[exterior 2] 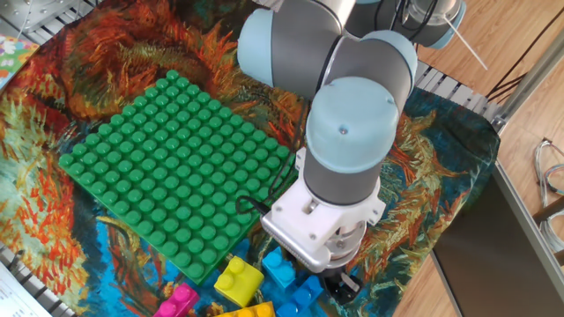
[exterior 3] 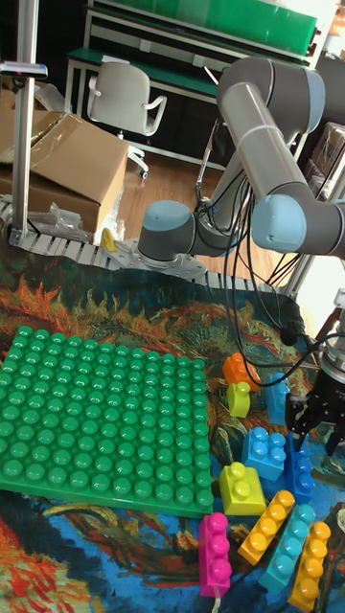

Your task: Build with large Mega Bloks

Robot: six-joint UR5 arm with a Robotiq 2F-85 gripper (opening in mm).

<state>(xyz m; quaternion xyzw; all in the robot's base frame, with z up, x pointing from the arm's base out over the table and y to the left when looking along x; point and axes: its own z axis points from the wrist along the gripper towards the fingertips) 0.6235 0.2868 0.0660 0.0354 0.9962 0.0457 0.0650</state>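
Note:
The large Mega Bloks lie in a loose group on the cloth beside the green baseplate (exterior 3: 96, 421). In the tall fixed view they are an orange brick (exterior 3: 235, 367), a small yellow-green one (exterior 3: 240, 397), two light blue bricks (exterior 3: 264, 450), a dark blue brick (exterior 3: 299, 471), a yellow brick (exterior 3: 241, 487), a pink long brick (exterior 3: 214, 554) and three long bricks (exterior 3: 287, 546). My gripper (exterior 3: 314, 433) hangs open just over the dark blue brick. In the fixed view the gripper's body hides part of its fingers (exterior 2: 341, 286). There the yellow brick (exterior 2: 238, 280) and a blue brick (exterior 2: 282, 269) sit beside it.
The green baseplate (exterior 2: 167, 167) covers the left half of the painted cloth (exterior 2: 441, 176) and carries no bricks. The table's right edge (exterior 2: 467, 264) is close to the gripper. Cables (exterior 2: 551, 176) lie on the floor at the right, and a roller rail (exterior 3: 57, 251) runs behind the cloth.

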